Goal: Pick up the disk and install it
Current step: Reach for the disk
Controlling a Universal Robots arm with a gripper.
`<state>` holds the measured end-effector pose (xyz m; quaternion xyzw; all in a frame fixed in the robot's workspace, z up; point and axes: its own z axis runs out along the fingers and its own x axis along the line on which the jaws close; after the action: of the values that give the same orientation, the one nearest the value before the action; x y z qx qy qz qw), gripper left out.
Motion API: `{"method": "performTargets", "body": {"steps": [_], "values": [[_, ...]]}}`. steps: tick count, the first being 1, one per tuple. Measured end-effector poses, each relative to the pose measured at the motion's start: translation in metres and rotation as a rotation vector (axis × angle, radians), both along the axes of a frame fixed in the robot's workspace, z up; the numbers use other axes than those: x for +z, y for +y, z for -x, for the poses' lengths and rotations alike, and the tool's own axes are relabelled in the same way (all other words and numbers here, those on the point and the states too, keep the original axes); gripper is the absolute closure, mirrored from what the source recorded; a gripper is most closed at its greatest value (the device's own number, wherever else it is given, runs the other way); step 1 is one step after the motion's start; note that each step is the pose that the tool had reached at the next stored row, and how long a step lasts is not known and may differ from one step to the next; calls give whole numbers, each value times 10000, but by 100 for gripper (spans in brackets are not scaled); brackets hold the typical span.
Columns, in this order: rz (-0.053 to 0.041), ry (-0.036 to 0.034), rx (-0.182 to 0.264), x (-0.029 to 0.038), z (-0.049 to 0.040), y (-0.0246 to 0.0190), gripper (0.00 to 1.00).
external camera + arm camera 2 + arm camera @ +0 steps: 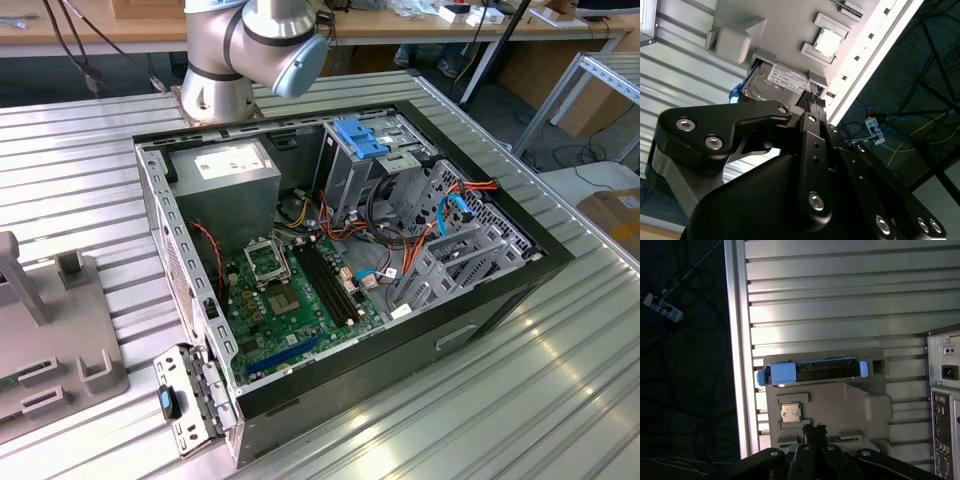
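Nothing of the task is done yet, by our reading. In the first wrist view the disk (812, 371) stands on edge in a slot of the grey holder (840, 405) on the bench (840, 290), outside the open computer case (165, 230). The gripper (815, 430) hangs over the holder, clear of the disk. Its fingers are drawn together and hold nothing. Pick-up and installation are both left.
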<state>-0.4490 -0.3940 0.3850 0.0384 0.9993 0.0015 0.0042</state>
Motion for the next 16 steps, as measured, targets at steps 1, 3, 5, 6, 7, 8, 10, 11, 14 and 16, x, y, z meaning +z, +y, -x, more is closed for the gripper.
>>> {"method": "performTargets", "body": {"steps": [1, 3, 5, 6, 7, 8, 10, 11, 14, 16], "values": [[-1, -1, 0, -3, 4, 17, 89], [-1, -1, -1, -7, 13, 52, 89], [0, 0, -1, -12, 25, 112, 89], [0, 1, 0, -14, 29, 131, 89], [-1, 0, 0, -18, 35, 153, 89], [-2, -1, 0, -23, 55, 182, 89], [-1, 1, -1, -26, 92, 214, 89], [-1, 0, -1, -32, 114, 231, 89], [0, 1, 0, -54, 144, 293, 89], [-1, 0, 0, -74, 145, 347, 89]]}}
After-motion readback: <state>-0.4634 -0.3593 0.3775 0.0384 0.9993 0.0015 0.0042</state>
